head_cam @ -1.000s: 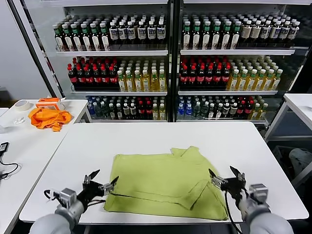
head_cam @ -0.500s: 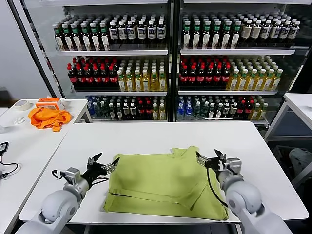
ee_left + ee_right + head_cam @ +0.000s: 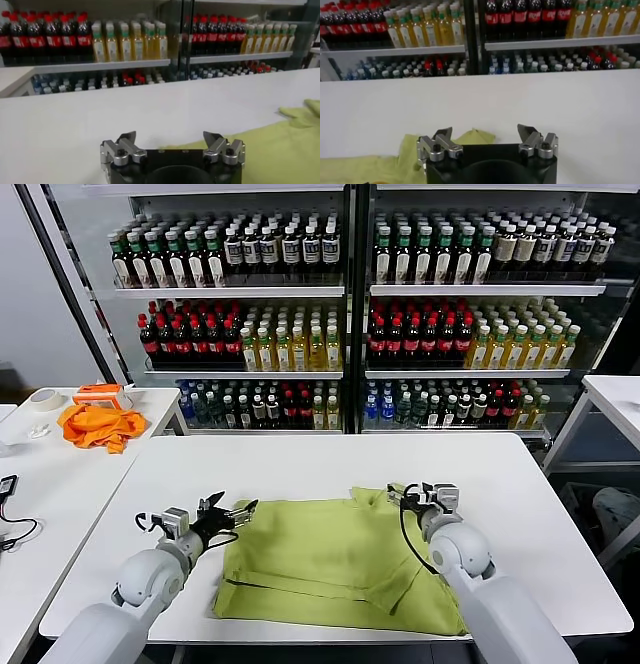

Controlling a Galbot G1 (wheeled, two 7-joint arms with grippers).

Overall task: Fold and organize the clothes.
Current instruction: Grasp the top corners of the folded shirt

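Note:
The clothes are one lime yellow-green T-shirt (image 3: 330, 559), lying partly folded on the white table (image 3: 300, 464), with a sleeve poking out at its far edge. My left gripper (image 3: 232, 512) hovers open at the shirt's far left corner, and in the left wrist view the gripper (image 3: 170, 136) has the shirt's cloth (image 3: 280, 145) just beneath and beside it. My right gripper (image 3: 405, 494) is open over the far sleeve. In the right wrist view the gripper (image 3: 484, 131) has the sleeve tip (image 3: 475, 136) between its spread fingers. Neither holds anything.
An orange garment (image 3: 98, 426) and a tape roll (image 3: 44, 399) lie on a second table at the left, with a black cable (image 3: 10, 529) nearer its front. Glass-door fridges full of bottles (image 3: 340, 324) stand behind. Another white table (image 3: 615, 399) is at the right.
Both grippers have moved from the shirt's near corners away from me to its far edge, staying open. The shirt has not moved.

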